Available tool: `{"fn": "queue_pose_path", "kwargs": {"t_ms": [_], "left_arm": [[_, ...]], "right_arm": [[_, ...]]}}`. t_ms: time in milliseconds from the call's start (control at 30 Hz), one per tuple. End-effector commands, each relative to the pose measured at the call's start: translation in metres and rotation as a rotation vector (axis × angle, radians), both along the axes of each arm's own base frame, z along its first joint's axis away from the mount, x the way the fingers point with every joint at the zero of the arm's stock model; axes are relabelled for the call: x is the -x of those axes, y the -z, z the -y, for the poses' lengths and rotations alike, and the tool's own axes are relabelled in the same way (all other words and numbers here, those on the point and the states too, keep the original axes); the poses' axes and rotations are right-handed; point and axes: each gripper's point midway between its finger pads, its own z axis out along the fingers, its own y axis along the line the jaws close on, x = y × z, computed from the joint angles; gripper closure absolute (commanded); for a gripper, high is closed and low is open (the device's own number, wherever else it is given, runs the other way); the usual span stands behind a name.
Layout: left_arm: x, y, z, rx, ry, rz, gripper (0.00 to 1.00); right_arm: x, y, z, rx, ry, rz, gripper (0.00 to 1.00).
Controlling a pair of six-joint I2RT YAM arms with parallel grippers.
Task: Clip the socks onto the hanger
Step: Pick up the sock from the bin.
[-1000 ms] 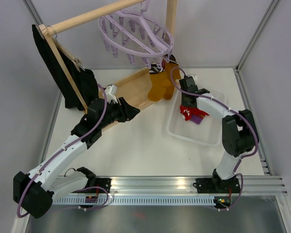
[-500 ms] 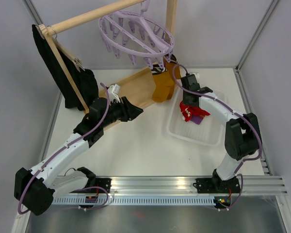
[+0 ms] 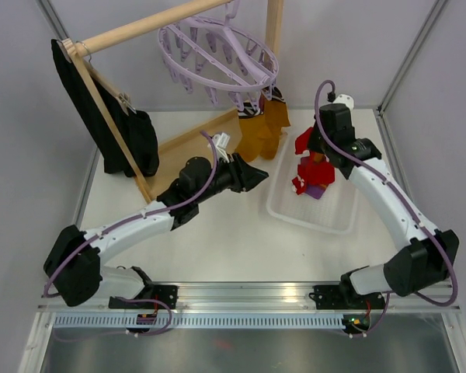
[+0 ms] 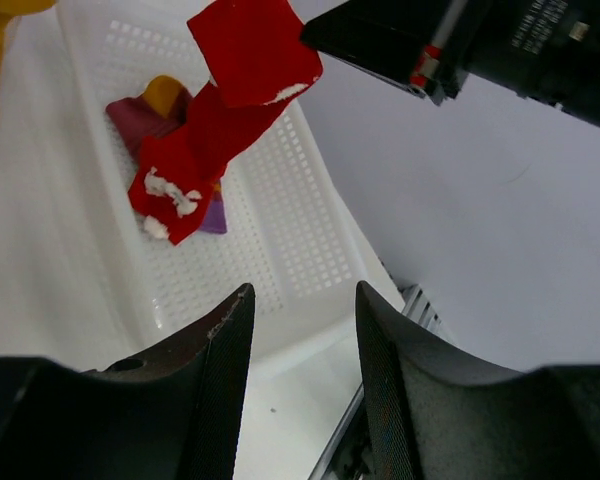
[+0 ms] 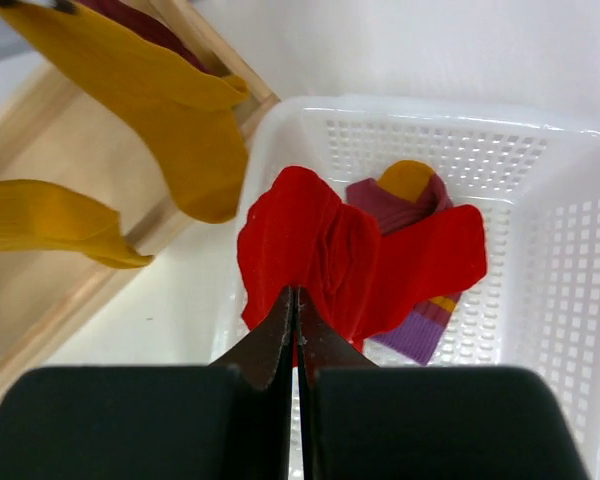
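My right gripper [image 5: 295, 296] is shut on a red sock [image 5: 320, 250] with white bits. The sock hangs from it over the white basket [image 5: 430, 112]. From above, the right gripper [image 3: 311, 149] holds the red sock [image 3: 306, 172] above the basket [image 3: 295, 214]. A maroon and purple sock [image 5: 400, 200] lies in the basket. Two mustard socks [image 3: 264, 130] hang from pegs of the lavender hanger [image 3: 217, 58]. My left gripper [image 3: 260, 177] is open and empty, just left of the basket. Its wrist view looks at the red sock [image 4: 230, 100].
The hanger hangs from a wooden rack [image 3: 140, 27] whose base board [image 3: 206, 144] lies on the table. A black garment [image 3: 128, 136] on a wooden hanger hangs at the left. Grey walls close in the table at the back and sides.
My right gripper has shut on the red sock and lifted it up out of the basket. The left arm has reached to the right, towards the basket.
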Motion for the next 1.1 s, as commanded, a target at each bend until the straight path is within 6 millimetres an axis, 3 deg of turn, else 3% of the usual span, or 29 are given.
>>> {"fn": "queue_pose_path", "kwargs": {"t_ms": [0,33,200,333,567,1067], "left_arm": [[-0.012,-0.057,0.026,0.204,-0.002,0.055,0.49],[-0.013,-0.07,0.032,0.247,0.005,0.043,0.49],[-0.01,-0.07,0.065,0.334,0.031,-0.07,0.49],[-0.011,-0.08,0.077,0.443,-0.001,-0.148,0.48],[-0.008,-0.074,0.104,0.523,-0.036,-0.284,0.48],[-0.02,-0.071,0.105,0.62,-0.167,-0.347,0.46]], "right_arm": [[0.014,-0.048,-0.005,-0.117,-0.008,0.105,1.0],[0.021,-0.058,-0.007,-0.146,-0.017,0.131,1.0],[0.04,-0.082,-0.008,-0.221,-0.04,0.214,1.0],[0.05,-0.078,-0.015,-0.268,-0.073,0.222,1.0],[0.056,-0.085,-0.019,-0.3,-0.095,0.252,1.0],[0.066,-0.094,-0.021,-0.276,-0.151,0.276,1.0]]}}
